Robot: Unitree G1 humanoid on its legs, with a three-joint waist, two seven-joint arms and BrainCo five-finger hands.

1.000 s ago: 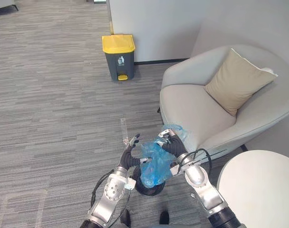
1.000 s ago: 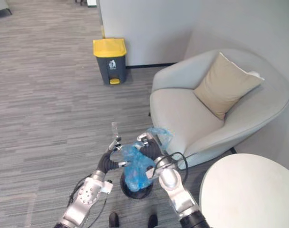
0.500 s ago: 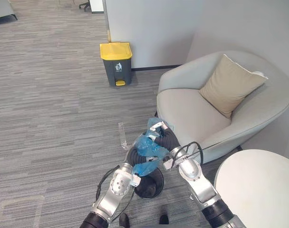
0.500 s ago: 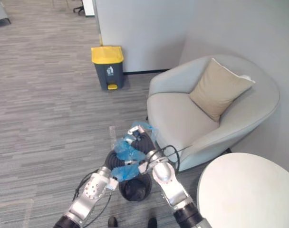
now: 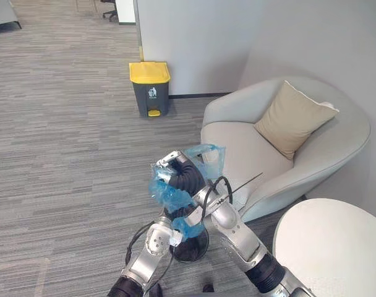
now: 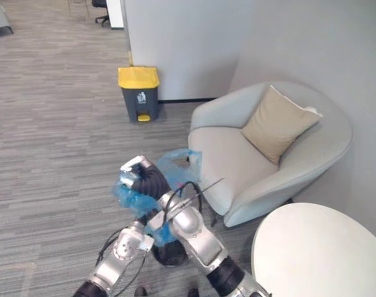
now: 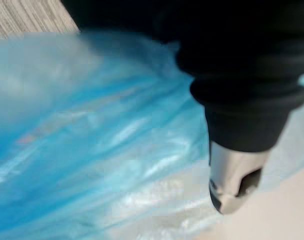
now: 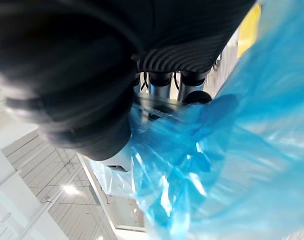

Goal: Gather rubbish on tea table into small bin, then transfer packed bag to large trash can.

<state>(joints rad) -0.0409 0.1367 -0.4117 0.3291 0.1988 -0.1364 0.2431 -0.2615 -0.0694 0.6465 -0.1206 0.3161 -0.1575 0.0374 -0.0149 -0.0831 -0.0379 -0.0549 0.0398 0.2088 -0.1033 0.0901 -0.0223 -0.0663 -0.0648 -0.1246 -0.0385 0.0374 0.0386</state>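
The blue bag [image 5: 166, 192] is held clamped in the right robot hand [image 5: 180, 175] above the small bin [image 5: 194, 249]. Closure of the left robot hand [image 5: 168, 219] cannot be told. The thin film may be torn if pulled unevenly.

From here I see the blue bag [image 5: 173, 197] crumpled up, hanging just above the small black bin [image 5: 197, 249]. The yellow-lidded large trash can [image 5: 150, 88] stands well apart, lid shut.

1. Looking like an office lounge.
2. Stretching across the floor as grey striped carpet [image 5: 64, 154].
3. Pairing a grey tub armchair [image 5: 237, 139] and tan cushion [image 5: 293, 117] with a round white table [image 5: 330, 247].
4. Keeping a yellow-lidded pedal bin [image 5: 151, 86] against a plain white wall [image 5: 188, 43].
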